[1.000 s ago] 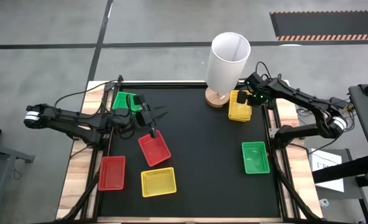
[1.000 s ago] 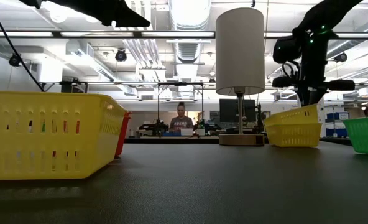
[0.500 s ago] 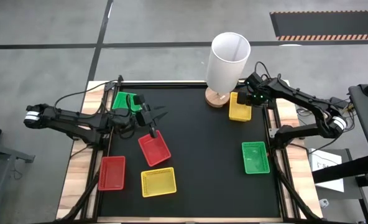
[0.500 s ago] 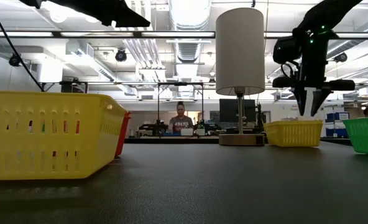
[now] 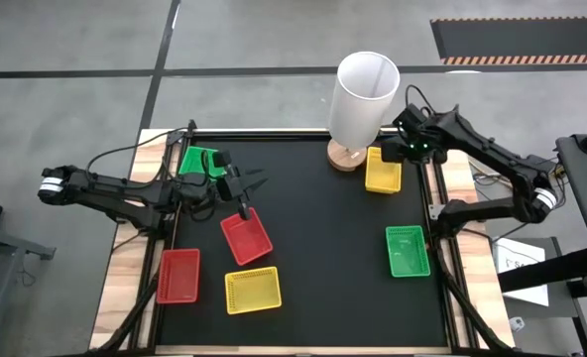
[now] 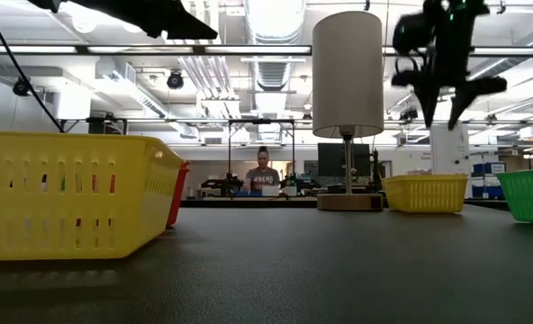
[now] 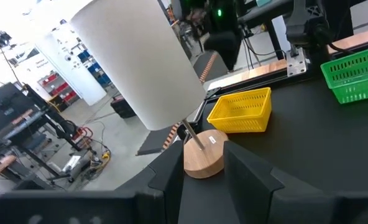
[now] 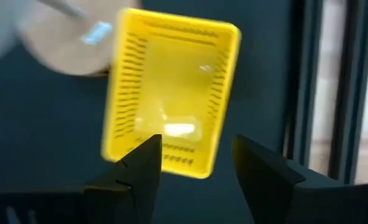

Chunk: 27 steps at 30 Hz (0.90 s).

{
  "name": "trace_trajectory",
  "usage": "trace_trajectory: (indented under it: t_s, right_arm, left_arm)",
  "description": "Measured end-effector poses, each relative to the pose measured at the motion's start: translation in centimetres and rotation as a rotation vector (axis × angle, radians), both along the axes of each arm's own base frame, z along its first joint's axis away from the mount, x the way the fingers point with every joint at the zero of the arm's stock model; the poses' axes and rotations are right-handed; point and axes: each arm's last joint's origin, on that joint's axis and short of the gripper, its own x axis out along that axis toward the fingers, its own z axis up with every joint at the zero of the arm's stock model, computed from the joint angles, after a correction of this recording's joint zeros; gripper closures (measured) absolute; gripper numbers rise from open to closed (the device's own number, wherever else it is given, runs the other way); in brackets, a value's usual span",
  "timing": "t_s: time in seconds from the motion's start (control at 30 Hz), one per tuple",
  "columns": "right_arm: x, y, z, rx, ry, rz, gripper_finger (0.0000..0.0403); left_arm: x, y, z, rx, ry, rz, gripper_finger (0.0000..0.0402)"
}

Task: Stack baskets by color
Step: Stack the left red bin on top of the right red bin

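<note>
Yellow mesh baskets are the furthest along, as far as the views show: a yellow stack (image 5: pixel 383 170) sits at the far right of the bench (image 5: pixel 323 258), just beside the wooden base of the white cylinder lamp (image 5: pixel 363 97), and from above I cannot tell how many trays are nested in it. One loose yellow basket (image 5: pixel 252 290) lies at the near left, well apart from that stack. The right pincer (image 5: pixel 406 149) hangs above the stack's far end with its fingers spread wide and nothing between them. Red is hardly begun: one red basket (image 5: pixel 246 235) lies left of centre and another red basket (image 5: pixel 178 275) near the left edge, apart from each other. The left pincer (image 5: pixel 245 197) hovers at the far end of the first red one, fingers partly apart; whether it grips the rim I cannot tell. Green is split too: a green basket (image 5: pixel 201 162) at far left, another green basket (image 5: pixel 408 250) at right. Most of the sorting seems left.
</note>
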Motion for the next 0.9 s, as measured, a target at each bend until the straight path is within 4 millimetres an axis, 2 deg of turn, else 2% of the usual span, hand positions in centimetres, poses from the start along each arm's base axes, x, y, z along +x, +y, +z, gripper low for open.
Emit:
trace_trajectory:
  t_s: [0.17,0.33,0.5,0.67,0.8,0.9]
  right_arm:
    - [0.8,2.6,2.9,-0.087,-0.096,0.126,0.0225]
    - [1.4,6.3,3.9,-0.187,-0.163,0.246,0.0233]
    - [2.2,9.9,3.1,-0.308,-0.186,0.351,0.0241]
    - [4.0,13.2,1.8,-0.399,-0.267,0.508,0.0252]
    - [5.5,15.6,0.8,-0.488,-0.309,0.634,0.0262]
    - [6.3,17.2,0.1,-0.551,-0.316,0.69,0.027]
  left_arm:
    - [0.0,-0.3,-0.1,-0.038,-0.013,-0.008,0.0304]
    - [0.0,-1.2,-0.1,-0.075,-0.029,-0.046,0.0304]
    - [-0.1,-2.5,-0.1,-0.085,-0.031,-0.112,0.0304]
    - [-0.3,-3.7,-0.1,-0.145,-0.055,-0.163,0.0304]
    - [-0.4,-4.5,-0.2,-0.243,-0.079,-0.189,0.0304]
    - [-0.4,-5.2,-1.3,-0.335,-0.07,-0.202,0.0304]
